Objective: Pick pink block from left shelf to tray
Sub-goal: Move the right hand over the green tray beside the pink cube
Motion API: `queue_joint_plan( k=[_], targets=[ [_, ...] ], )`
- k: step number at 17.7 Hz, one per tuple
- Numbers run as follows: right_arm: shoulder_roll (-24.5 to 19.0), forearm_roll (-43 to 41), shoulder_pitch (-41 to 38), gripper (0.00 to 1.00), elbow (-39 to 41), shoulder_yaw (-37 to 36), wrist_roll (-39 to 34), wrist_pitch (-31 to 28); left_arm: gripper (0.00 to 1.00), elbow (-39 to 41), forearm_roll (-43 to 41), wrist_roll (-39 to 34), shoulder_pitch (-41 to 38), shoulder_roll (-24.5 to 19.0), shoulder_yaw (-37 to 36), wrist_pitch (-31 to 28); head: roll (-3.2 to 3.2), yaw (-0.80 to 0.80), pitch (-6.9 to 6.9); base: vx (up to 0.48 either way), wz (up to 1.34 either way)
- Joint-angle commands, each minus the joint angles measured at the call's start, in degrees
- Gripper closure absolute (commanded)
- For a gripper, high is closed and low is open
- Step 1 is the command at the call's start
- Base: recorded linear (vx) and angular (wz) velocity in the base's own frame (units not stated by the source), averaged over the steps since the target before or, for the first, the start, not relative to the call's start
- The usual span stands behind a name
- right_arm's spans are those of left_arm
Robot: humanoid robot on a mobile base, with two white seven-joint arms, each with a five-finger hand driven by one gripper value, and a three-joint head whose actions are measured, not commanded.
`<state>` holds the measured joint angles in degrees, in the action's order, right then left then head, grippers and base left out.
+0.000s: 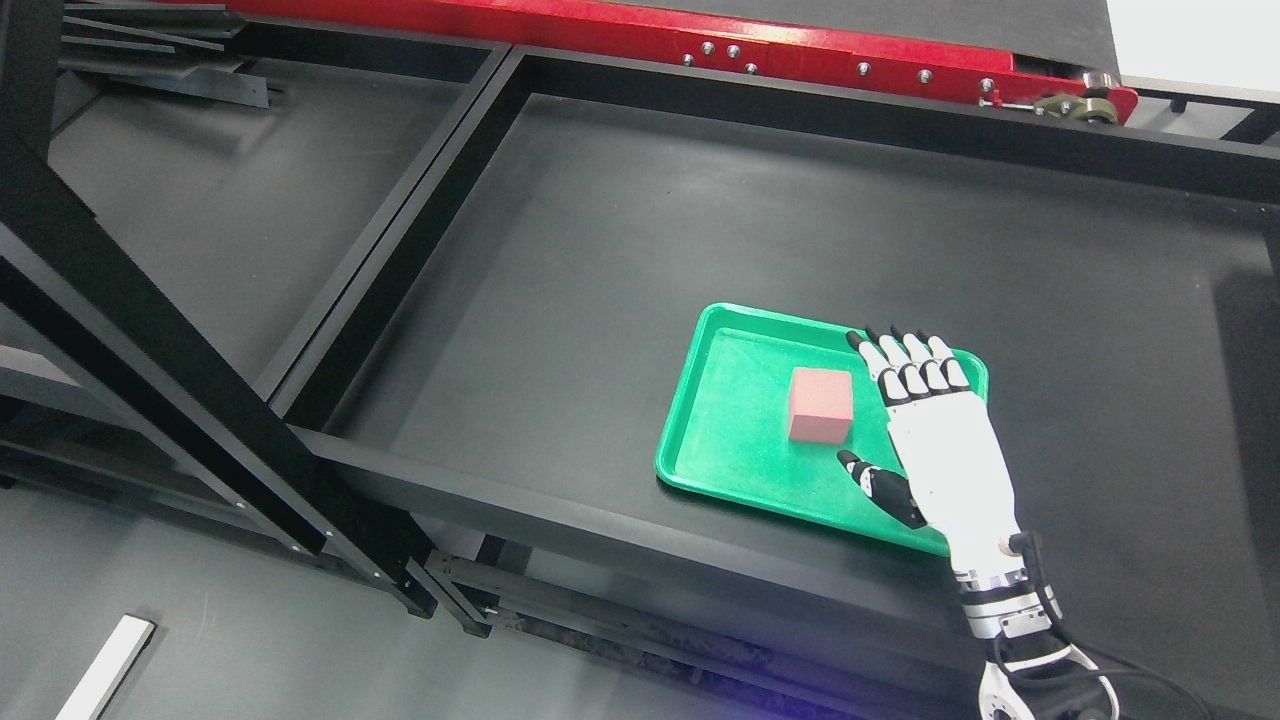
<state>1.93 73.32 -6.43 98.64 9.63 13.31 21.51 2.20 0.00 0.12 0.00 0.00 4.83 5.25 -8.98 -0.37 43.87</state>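
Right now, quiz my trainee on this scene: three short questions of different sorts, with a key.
1. True or false: the pink block rests inside the green tray.
2. Multiple choice: the right hand is
A. closed around the block
B. open beside the block, holding nothing
C. out of view
3. Fill in: the tray lies on a ____ shelf surface.

Key:
1. True; the block sits on the tray floor.
2. B; the fingers are spread and the hand is over the tray's right part, just right of the block.
3. Black.
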Motion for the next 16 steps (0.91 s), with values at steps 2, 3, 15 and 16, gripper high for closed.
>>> queue_joint_plan(
  k=[2, 3, 15, 16],
  targets=[
    [2.98, -0.2, 0.1, 0.0, -0.11, 0.3, -2.31, 1.52, 0.0, 0.0, -0.09, -0.03, 0.7, -1.0, 0.0, 0.11, 0.0, 0.0, 0.0, 0.111, 0.06],
    [3.08, -0.2, 0.1, 0.0, -0.2, 0.3, -3.19, 1.61, 0.0, 0.0, -0.09, -0.03, 0.7, -1.0, 0.0, 0.11, 0.0, 0.0, 0.0, 0.051, 0.02],
    [3.25, -4.07, 10.03, 0.0, -10.56, 0.74, -10.67, 1.61, 0.0, 0.0, -0.09, -0.03, 0.61, -1.0, 0.0, 0.11, 0.0, 0.0, 0.0, 0.012, -0.01],
    [3.34, -4.07, 10.82, 0.0, -11.35, 0.92, -10.67, 1.61, 0.0, 0.0, -0.09, -0.03, 0.61, -1.0, 0.0, 0.11, 0.0, 0.0, 0.0, 0.0, 0.0]
  ],
)
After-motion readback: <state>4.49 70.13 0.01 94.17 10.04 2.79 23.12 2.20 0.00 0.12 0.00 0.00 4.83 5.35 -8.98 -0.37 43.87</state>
